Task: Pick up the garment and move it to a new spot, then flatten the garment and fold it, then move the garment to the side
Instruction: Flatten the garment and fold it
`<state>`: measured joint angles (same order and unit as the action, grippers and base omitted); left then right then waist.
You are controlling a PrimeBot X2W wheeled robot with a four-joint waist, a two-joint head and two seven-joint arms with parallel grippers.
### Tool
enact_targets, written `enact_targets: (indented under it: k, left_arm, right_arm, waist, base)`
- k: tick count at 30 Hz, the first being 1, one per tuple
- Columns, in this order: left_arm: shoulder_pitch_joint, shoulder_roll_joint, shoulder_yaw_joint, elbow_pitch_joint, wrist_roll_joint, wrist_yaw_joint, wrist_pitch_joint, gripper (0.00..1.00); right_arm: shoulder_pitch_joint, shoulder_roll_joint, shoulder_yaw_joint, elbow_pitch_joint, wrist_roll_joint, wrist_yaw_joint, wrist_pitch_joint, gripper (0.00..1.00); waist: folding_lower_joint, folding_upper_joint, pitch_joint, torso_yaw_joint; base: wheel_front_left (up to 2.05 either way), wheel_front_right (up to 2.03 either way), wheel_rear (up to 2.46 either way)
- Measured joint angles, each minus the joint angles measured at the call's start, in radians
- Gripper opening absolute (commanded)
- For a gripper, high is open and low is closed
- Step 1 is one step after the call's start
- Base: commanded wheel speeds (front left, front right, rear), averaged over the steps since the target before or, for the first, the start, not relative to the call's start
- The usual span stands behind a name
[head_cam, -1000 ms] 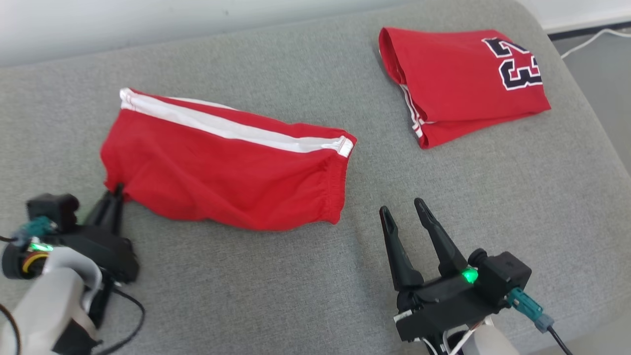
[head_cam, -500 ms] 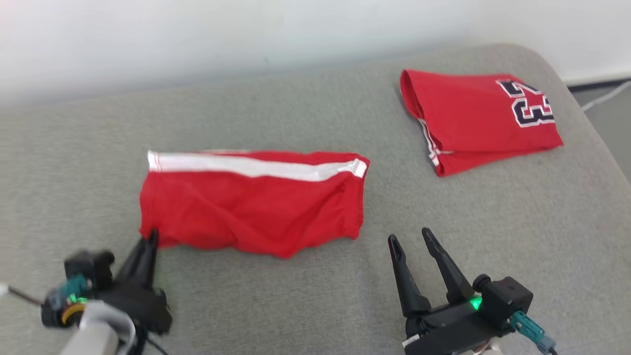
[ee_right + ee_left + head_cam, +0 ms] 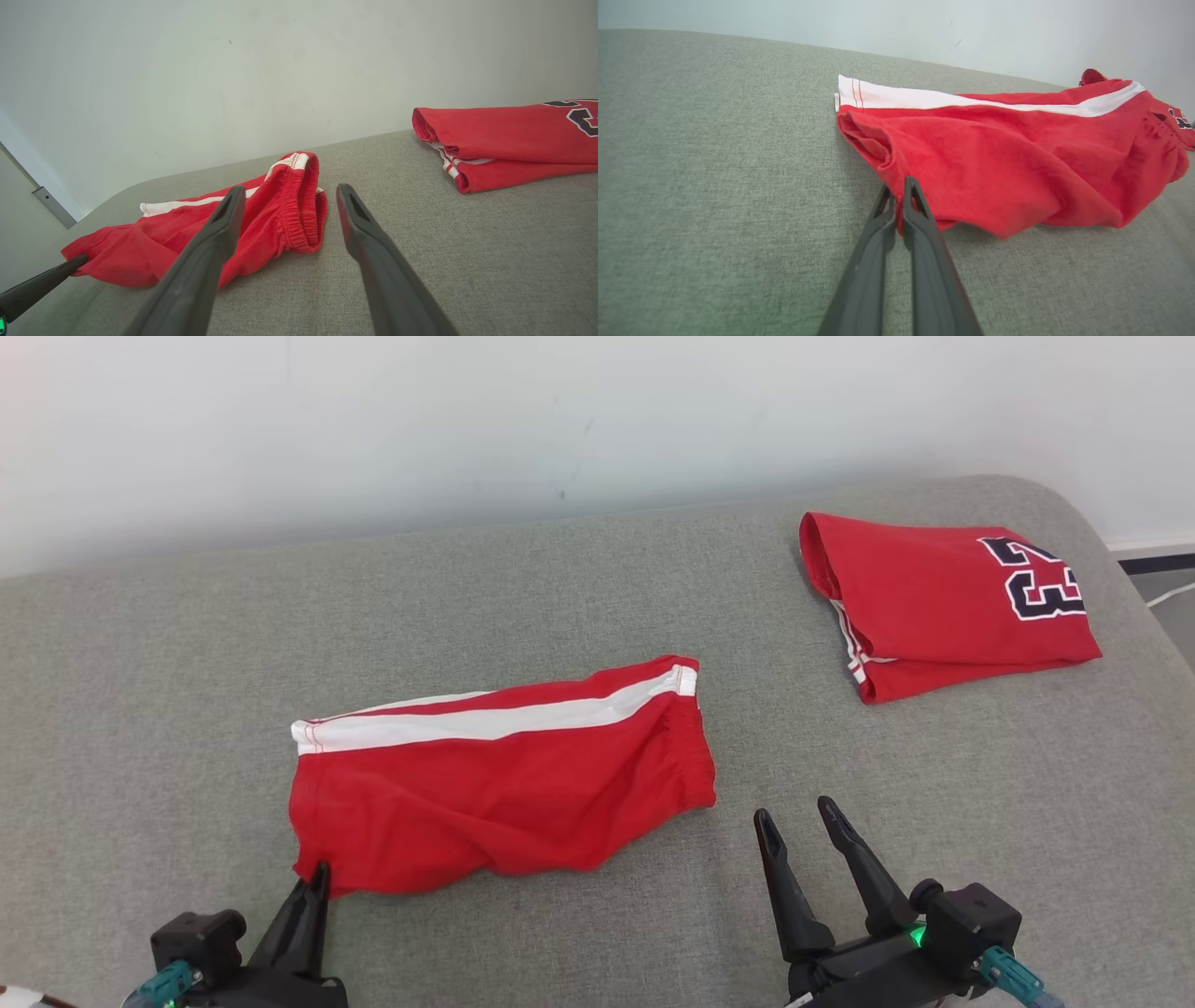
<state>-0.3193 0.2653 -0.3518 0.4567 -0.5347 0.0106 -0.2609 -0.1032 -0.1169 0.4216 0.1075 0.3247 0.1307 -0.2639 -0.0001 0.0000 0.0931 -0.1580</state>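
Where the red shorts (image 3: 504,784) with a white side stripe lie crumpled near the middle of the grey fabric-covered worktop (image 3: 597,579), their near left corner is pinched by the left tool (image 3: 319,870), whose two dark fingers are pressed together on the cloth. The elastic waistband is turned toward the right, and the striped edge is seen on the far side. The right tool (image 3: 795,810) is seen near the waistband end but apart from it, with its fingers spread wide and nothing held between them. A folded red jersey (image 3: 943,607) marked with a dark number 23 is laid well apart from the shorts, at the far right of the worktop. A pale wall (image 3: 467,429) is seen behind.
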Motion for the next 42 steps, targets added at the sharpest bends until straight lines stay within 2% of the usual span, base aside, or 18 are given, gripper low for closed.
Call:
enact_targets:
  k: [6, 7, 8, 9, 14, 19, 27, 34, 42]
  left_arm:
    - [0.012, -0.017, 0.025, -0.006, 0.01, 0.0, 0.0, 0.0]
    - [0.012, -0.018, 0.027, -0.005, 0.012, 0.0, 0.0, 0.2]
    - [0.012, -0.018, 0.03, -0.006, 0.022, 0.002, 0.0, 0.54]
    - [0.012, -0.02, 0.033, -0.009, 0.032, 0.004, 0.0, 1.0]
    - [0.031, -0.042, 0.08, -0.073, 0.095, 0.035, 0.0, 1.0]
    - [0.085, -0.073, 0.139, -0.217, 0.2, 0.08, 0.0, 1.0]
    - [0.186, -0.108, 0.216, -0.378, 0.322, 0.114, -0.001, 1.0]
    - [0.282, -0.136, 0.276, -0.468, 0.36, 0.141, -0.001, 1.0]
    - [0.348, -0.153, 0.327, -0.484, 0.389, 0.145, -0.001, 1.0]
  right_arm:
    - [0.0, -0.007, -0.002, 0.003, 0.0, 0.0, 0.0, 1.0]
    - [0.0, -0.009, -0.003, 0.003, 0.0, 0.0, 0.0, 1.0]
    - [0.0, -0.01, -0.005, 0.003, 0.0, 0.0, 0.0, 1.0]
    - [0.0, -0.01, -0.005, 0.003, 0.0, 0.0, 0.0, 1.0]
    - [-0.004, -0.01, -0.006, 0.004, -0.007, 0.0, 0.0, 1.0]
    - [-0.009, -0.011, -0.034, 0.0, -0.038, 0.0, 0.0, 1.0]
    - [-0.003, -0.012, -0.09, 0.003, -0.064, 0.0, 0.0, 1.0]
    - [0.018, -0.007, -0.145, 0.008, -0.101, 0.0, 0.0, 1.0]
    - [0.059, -0.001, -0.21, 0.015, -0.134, 0.0, 0.0, 1.0]
  waist:
    - [0.0001, 0.0, 0.008, -0.006]
    - [0.0, 0.0, 0.009, -0.005]
    - [0.0001, 0.0, 0.011, -0.004]
    - [0.0001, 0.0, 0.012, -0.003]
    - [0.0002, 0.0, 0.013, 0.009]
    - [0.0002, 0.0, 0.001, 0.028]
    - [0.0002, 0.0, -0.042, 0.059]
    - [0.0, 0.0, -0.078, 0.079]
    - [0.0001, 0.0, -0.101, 0.103]
  base:
    - [0.0, 0.0, 0.0]
    - [0.0, 0.0, 0.0]
    - [0.0, 0.0, 0.0]
    - [0.0, 0.0, 0.0]
    - [0.0, 0.0, 0.0]
    - [0.0, 0.0, 0.0]
    - [0.0, 0.0, 0.0]
    - [0.0, 0.0, 0.0]
    - [0.0, 0.0, 0.0]
